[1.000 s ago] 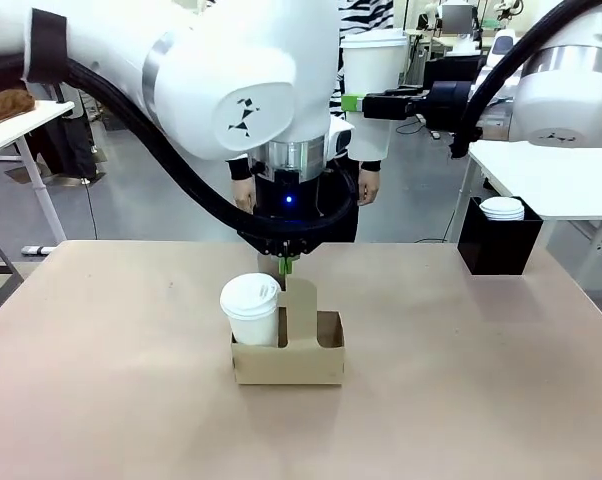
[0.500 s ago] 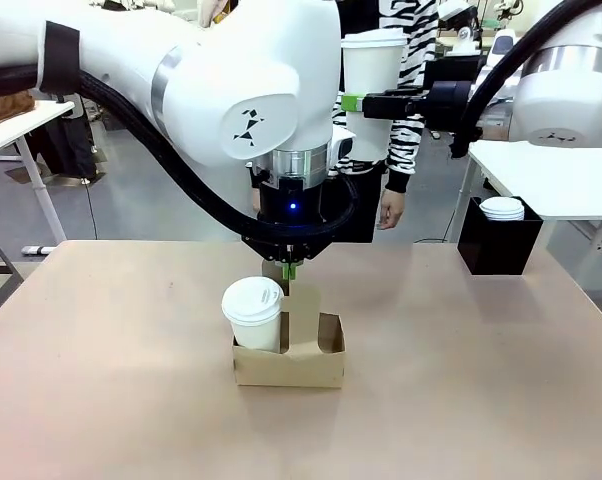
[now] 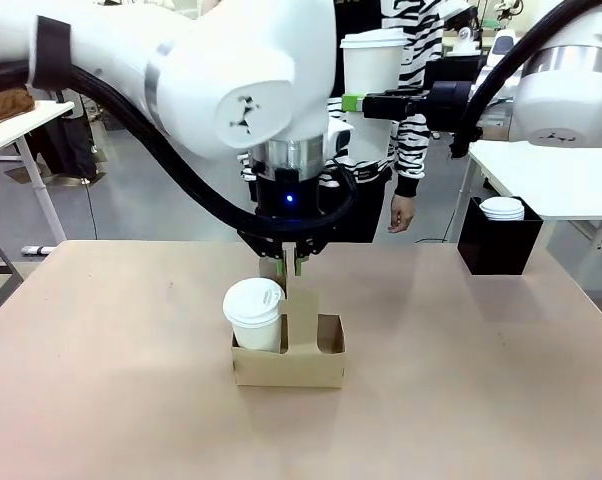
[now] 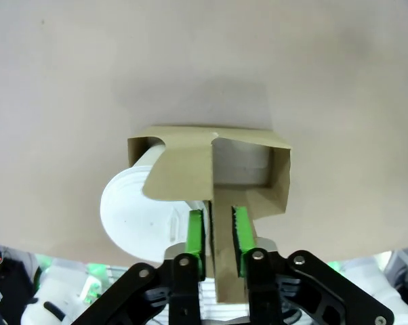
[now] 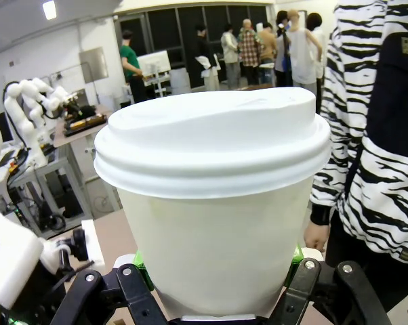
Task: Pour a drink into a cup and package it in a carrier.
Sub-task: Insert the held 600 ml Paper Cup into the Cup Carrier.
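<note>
Front view: carrier (image 3: 287, 358) sits mid-worktop (image 3: 481, 380), slightly toward the near edge. Its long axis runs left-right along that edge, with the centre handle upright. Cup (image 3: 253, 312) stands upright, lid up, in the left hole; the right hole is free.

Left tool (image 3: 290, 265) hangs straight down over the handle top. In the left wrist view the green pads (image 4: 196, 233) sit either side of the handle with a thin gap, so the left tool (image 4: 221, 227) is spread, not pinching.

Right tool (image 3: 366, 102) is high above the far edge, clamped on a second cup (image 3: 373, 75), upright and lidded. The right wrist view shows the second cup (image 5: 214, 223) between the right tool (image 5: 214, 271) fingers.

A person (image 3: 411, 90) in a striped top stands behind the far edge, hand (image 3: 402, 213) hanging down. Black box (image 3: 499, 245) with a lid stack (image 3: 502, 208) is off the far right corner.

Versus 0.5 s ago: the left tool fingers have parted at the handle, the person has shifted right, and the carrier, cup and right tool are unchanged.
</note>
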You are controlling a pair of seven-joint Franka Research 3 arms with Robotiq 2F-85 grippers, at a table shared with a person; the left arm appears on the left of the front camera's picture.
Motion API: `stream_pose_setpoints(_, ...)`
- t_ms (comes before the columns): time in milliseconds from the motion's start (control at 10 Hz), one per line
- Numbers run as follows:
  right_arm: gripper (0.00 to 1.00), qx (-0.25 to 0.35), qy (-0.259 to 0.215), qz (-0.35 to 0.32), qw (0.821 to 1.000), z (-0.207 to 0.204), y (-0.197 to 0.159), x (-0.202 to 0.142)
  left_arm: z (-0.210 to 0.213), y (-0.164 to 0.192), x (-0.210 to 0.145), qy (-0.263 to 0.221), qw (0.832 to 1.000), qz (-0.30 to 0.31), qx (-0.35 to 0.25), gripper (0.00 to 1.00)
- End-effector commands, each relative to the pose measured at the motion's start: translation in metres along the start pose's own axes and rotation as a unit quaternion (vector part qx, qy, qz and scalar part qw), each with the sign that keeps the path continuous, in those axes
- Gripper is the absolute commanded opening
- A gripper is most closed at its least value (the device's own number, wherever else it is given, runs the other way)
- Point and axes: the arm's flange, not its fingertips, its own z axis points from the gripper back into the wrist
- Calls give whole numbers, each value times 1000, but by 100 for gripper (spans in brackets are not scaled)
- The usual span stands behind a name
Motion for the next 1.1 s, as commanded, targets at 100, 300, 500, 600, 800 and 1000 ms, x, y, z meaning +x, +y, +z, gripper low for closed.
stream_pose_setpoints(100,80,0,0,0,1000,0,0,0,45,43,10,41,998,-45,-35,72)
stream_pose_setpoints(300,80,54,14,-56,997,26,-33,-13,77,78,11,57,990,-100,-77,100)
stream_pose_setpoints(500,80,96,29,-73,992,54,-44,-34,92,130,20,61,965,-238,-94,100)
stream_pose_setpoints(600,80,124,31,-75,989,63,-42,-44,87,159,27,55,951,-281,-116,100)
stream_pose_setpoints(800,80,153,-7,-67,986,72,-40,-66,60,222,32,-52,932,-324,-152,100)
stream_pose_setpoints(1000,80,194,-13,-53,980,71,-32,-94,27,261,21,-130,888,-403,-181,100)
